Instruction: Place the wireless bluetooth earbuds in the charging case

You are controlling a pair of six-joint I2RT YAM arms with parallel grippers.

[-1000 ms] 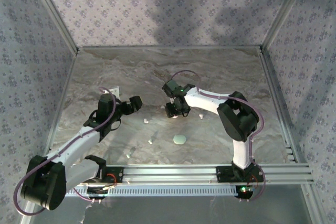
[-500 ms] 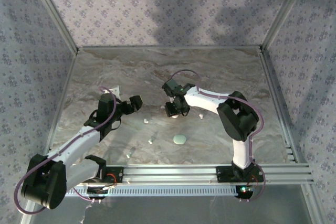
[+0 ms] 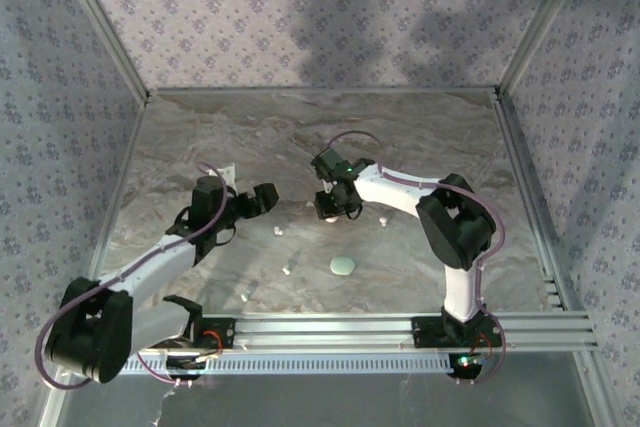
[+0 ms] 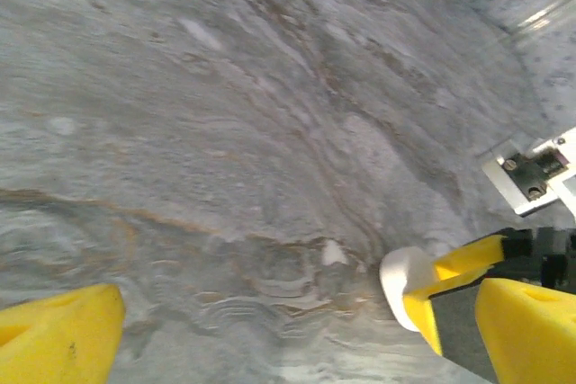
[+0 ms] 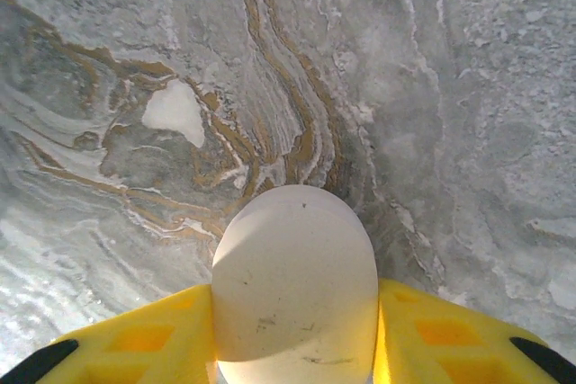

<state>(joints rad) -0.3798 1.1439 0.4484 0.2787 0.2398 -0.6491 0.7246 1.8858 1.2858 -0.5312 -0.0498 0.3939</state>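
Your left gripper [image 3: 266, 195] hangs over the left half of the marbled table [image 3: 420, 137], pointing right. Your right gripper [image 3: 334, 213] points down over the middle, its arm folded back from an elbow on the right. Four tiny white earbuds [image 3: 279, 231] lie loose on the table. The first earbud sits between the two grippers, a little nearer you. A second earbud [image 3: 383, 221] lies just right of the right gripper. A third earbud [image 3: 287, 270] lies nearer still, left of a mint oval pod [image 3: 342, 266]. The fourth earbud [image 3: 246, 298] lies nearest, close to the rail [image 3: 330, 329] carrying the arm bases. The pod lies flat, apart from every earbud.
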